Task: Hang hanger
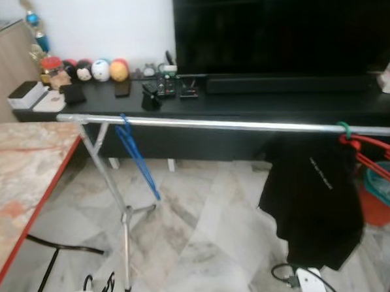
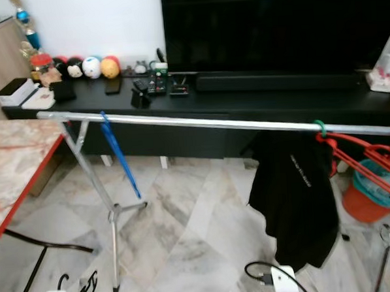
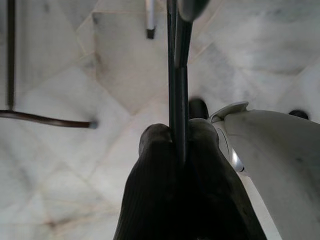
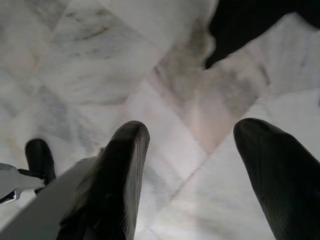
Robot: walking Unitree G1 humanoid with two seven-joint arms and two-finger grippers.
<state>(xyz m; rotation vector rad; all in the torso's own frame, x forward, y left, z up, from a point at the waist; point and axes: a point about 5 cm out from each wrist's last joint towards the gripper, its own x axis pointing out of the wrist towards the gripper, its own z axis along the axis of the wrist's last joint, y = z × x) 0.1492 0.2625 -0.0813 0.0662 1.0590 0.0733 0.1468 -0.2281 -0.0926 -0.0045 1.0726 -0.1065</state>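
Note:
A silver clothes rail point(image 1: 233, 124) runs across in front of me at chest height. A blue hanger point(image 1: 138, 159) hangs near its left end. Towards the right end hang a black garment point(image 1: 315, 198) on a green hook point(image 1: 343, 126) and several red hangers point(image 1: 379, 159). My left gripper point(image 3: 178, 131) is low at my left side, shut on the thin bar of a black hanger point(image 3: 177, 75), whose curled end shows at the bottom edge point(image 1: 101, 285). My right gripper point(image 4: 192, 135) hangs low over the marble floor, open and holding nothing.
The rail's stand leg point(image 1: 125, 254) rises from the floor at the left. A marble-topped table with a red edge point(image 1: 28, 213) fills the left side. Behind the rail are a black TV bench point(image 1: 278, 102) with toys and a large TV point(image 1: 287, 30). An orange bucket point(image 1: 385, 208) sits far right.

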